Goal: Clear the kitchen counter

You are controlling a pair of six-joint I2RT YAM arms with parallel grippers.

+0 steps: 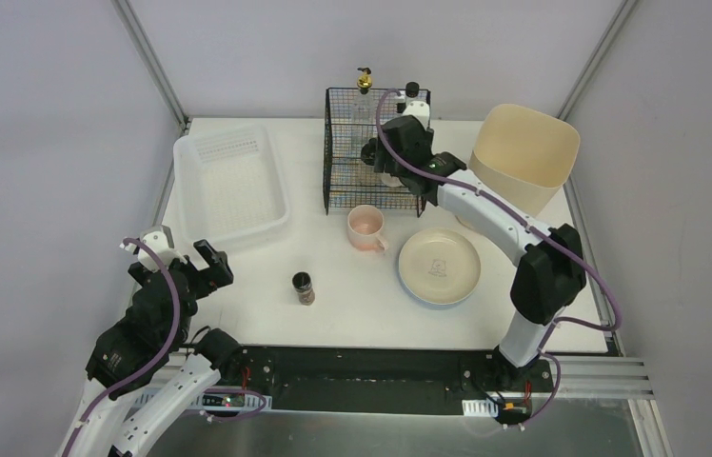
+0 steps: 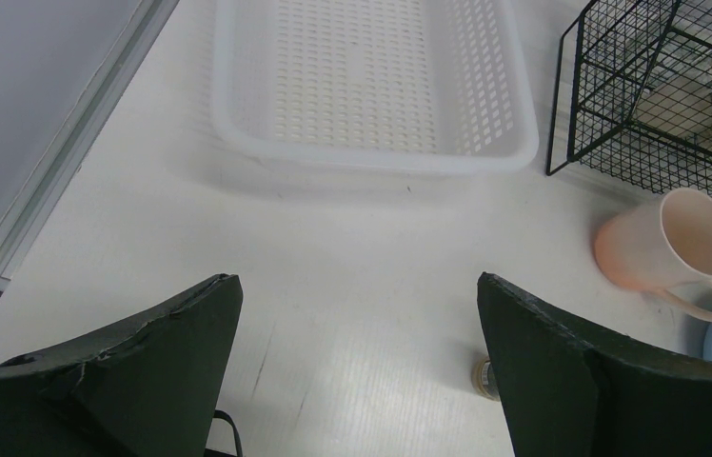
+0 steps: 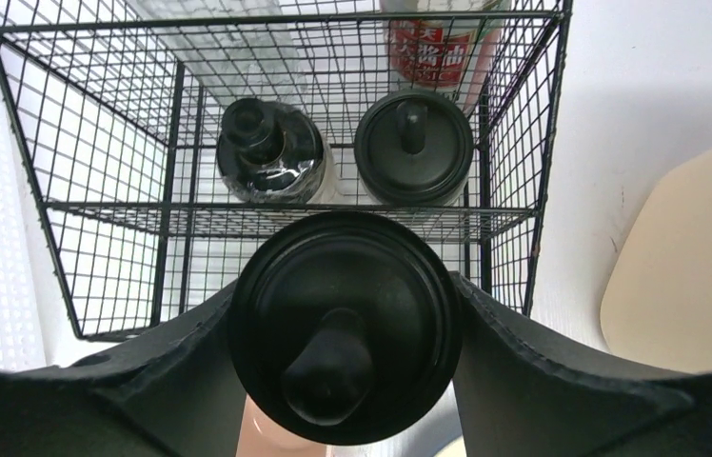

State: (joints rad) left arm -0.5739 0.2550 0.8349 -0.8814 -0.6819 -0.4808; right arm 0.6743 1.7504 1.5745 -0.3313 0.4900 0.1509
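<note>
The white kitchen counter (image 1: 267, 309) carries a pink mug (image 1: 366, 228), a cream plate (image 1: 439, 266) and a small dark spice jar (image 1: 304, 288). My right gripper (image 1: 381, 160) hangs over the front of the black wire rack (image 1: 338, 162). In the right wrist view it (image 3: 343, 319) is shut on a container with a round black lid (image 3: 352, 286), held above the rack's front rim (image 3: 267, 214). My left gripper (image 1: 187, 267) stands open over the counter's front left, with nothing between its fingers (image 2: 357, 281). The spice jar (image 2: 482, 374) peeks out beside its right finger.
A translucent white tray (image 1: 230, 186) lies at the back left. A beige bin (image 1: 522, 157) stands at the back right. Inside the rack are two black-topped containers (image 3: 271, 148) (image 3: 414, 148), a red-labelled bottle (image 3: 433, 43) and a gold-topped bottle (image 1: 364, 81).
</note>
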